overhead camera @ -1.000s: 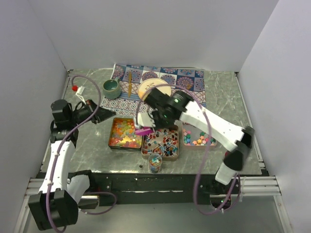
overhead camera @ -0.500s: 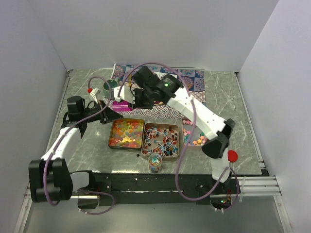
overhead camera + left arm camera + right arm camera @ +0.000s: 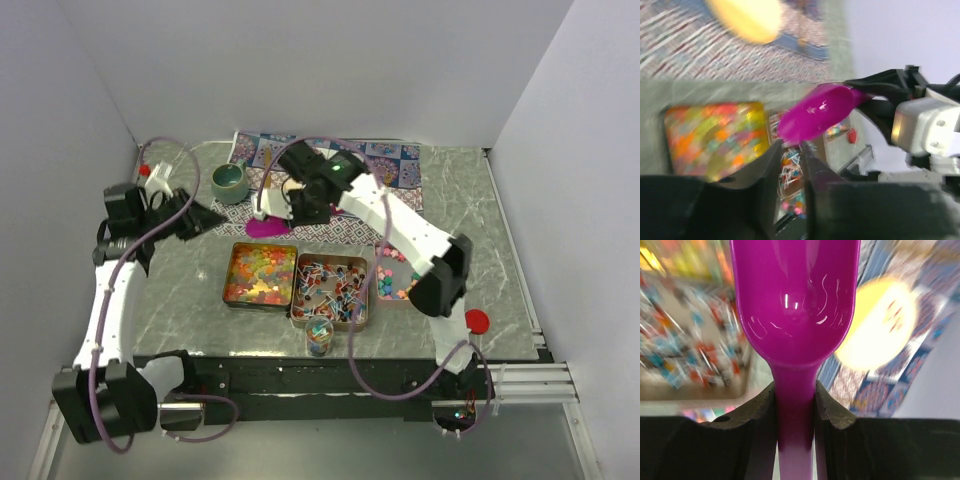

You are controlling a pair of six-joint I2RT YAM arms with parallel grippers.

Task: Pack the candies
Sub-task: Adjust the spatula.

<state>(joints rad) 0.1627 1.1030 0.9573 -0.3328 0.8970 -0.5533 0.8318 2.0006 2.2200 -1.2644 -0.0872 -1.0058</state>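
Right claw (image 3: 795,412) swung scoop (image 3: 795,305) over mat (image 3: 390,160)

Both arms – left arm (image 3: 108,300) and right arm (image 3: 415,235) – are white links joined by black motor housings, each trailing a looping purple cable (image 3: 353,360). A green light (image 3: 338,168) glows on the right arm. The left gripper (image 3: 790,146) has matte black fingers (image 3: 762,170); the right wrist block (image 3: 922,125) is pale grey with small screws (image 3: 939,122).

Right arm (image 3: 400,225) above the pastel candies (image 3: 388,286)
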